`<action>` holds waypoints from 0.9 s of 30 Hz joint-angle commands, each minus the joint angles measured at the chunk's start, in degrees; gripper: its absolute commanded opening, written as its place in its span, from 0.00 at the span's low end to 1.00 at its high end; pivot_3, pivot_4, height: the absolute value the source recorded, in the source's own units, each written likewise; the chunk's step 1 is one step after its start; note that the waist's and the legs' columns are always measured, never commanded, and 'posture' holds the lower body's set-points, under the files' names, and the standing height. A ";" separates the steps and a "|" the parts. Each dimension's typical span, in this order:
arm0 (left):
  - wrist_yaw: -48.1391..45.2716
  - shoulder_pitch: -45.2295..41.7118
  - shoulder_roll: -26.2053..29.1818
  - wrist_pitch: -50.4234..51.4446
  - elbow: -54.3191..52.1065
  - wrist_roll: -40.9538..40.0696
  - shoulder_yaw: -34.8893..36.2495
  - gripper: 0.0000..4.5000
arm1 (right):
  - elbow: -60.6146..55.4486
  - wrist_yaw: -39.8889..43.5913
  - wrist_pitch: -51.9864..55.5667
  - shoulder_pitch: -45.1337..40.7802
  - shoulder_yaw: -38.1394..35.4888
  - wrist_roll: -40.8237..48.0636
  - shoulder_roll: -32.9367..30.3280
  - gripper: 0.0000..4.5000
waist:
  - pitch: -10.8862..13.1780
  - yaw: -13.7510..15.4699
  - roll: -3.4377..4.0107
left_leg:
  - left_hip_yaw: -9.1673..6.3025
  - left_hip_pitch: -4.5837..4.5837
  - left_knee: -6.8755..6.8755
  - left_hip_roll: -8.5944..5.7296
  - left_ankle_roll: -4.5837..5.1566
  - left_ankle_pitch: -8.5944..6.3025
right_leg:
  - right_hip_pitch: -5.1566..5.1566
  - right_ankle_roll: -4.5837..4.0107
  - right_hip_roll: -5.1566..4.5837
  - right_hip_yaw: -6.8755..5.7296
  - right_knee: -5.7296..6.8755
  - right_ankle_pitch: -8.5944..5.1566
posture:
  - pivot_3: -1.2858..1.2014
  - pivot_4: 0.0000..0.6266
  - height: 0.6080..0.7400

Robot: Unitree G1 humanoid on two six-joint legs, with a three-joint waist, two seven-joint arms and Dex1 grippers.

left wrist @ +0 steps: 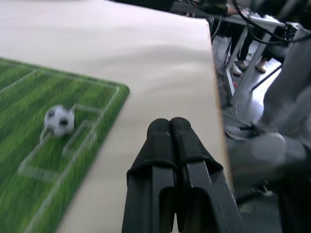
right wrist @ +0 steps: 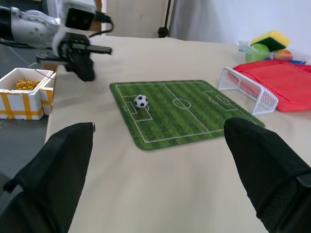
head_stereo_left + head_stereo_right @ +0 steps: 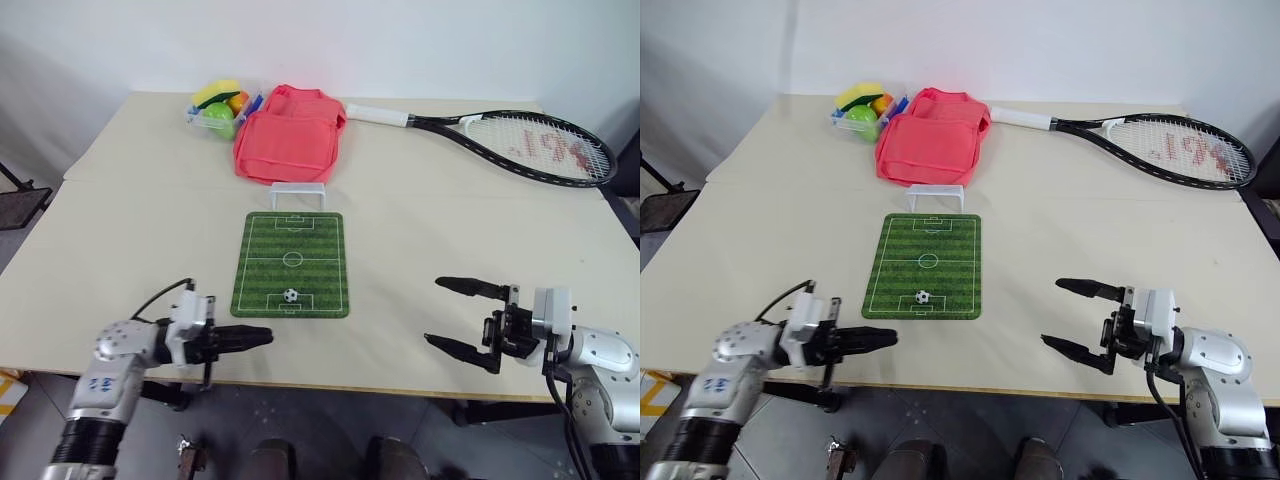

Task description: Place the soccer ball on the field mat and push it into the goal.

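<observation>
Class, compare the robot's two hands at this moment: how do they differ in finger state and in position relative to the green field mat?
The left hand has its black fingers pressed shut, while the right hand holds its black fingers wide apart. The left hand sits close to the near left corner of the green striped field mat; the right hand hangs farther off, on the mat's other side. Both point level, inward, and hold nothing.
</observation>
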 commanded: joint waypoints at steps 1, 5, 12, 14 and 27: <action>2.41 -2.91 -0.97 -1.22 2.59 2.80 -1.39 0.01 | -1.14 0.06 -1.30 0.35 -1.30 0.52 -0.25 1.00 | 0.00 -0.25 0.00 | 0.03 0.01 0.00 -0.01 0.00 0.00 | 0.00 0.01 0.00 0.01 0.00 0.01 | 0.52 0.24 1.00; 3.49 -6.71 -2.42 -2.49 7.39 5.19 -3.03 0.01 | -0.16 -0.03 -2.73 1.59 -1.56 0.21 0.58 1.00 | 0.00 -0.13 0.00 | 0.06 0.03 0.00 0.00 0.00 0.00 | -0.01 0.01 0.00 0.04 0.01 0.01 | 0.52 0.24 1.00; 2.78 -11.61 -3.53 -4.65 14.59 7.40 -4.15 0.01 | 0.89 0.07 -5.83 4.37 -1.96 0.08 1.97 1.00 | 0.00 -0.02 0.00 | 0.06 0.01 0.04 -0.01 0.01 0.00 | 0.00 0.02 0.00 0.03 -0.01 0.02 | 0.52 0.24 1.00; 3.02 -13.02 -4.14 -5.46 16.68 7.97 -4.25 0.01 | 0.99 0.04 -6.51 5.08 -2.10 0.15 2.23 1.00 | 0.00 0.01 0.00 | 0.05 0.00 0.04 -0.01 0.01 0.00 | 0.00 0.03 0.00 0.03 -0.01 0.02 | 0.52 0.24 1.00; 16.60 -35.27 -10.30 -20.95 43.89 12.15 1.29 0.01 | -1.94 -11.15 -8.09 6.95 -2.47 -1.58 8.06 1.00 | 0.05 -0.35 -0.11 | 0.08 -0.08 0.19 -0.04 0.08 -0.04 | 0.00 0.12 0.00 0.05 -0.06 0.13 | 0.52 0.24 1.00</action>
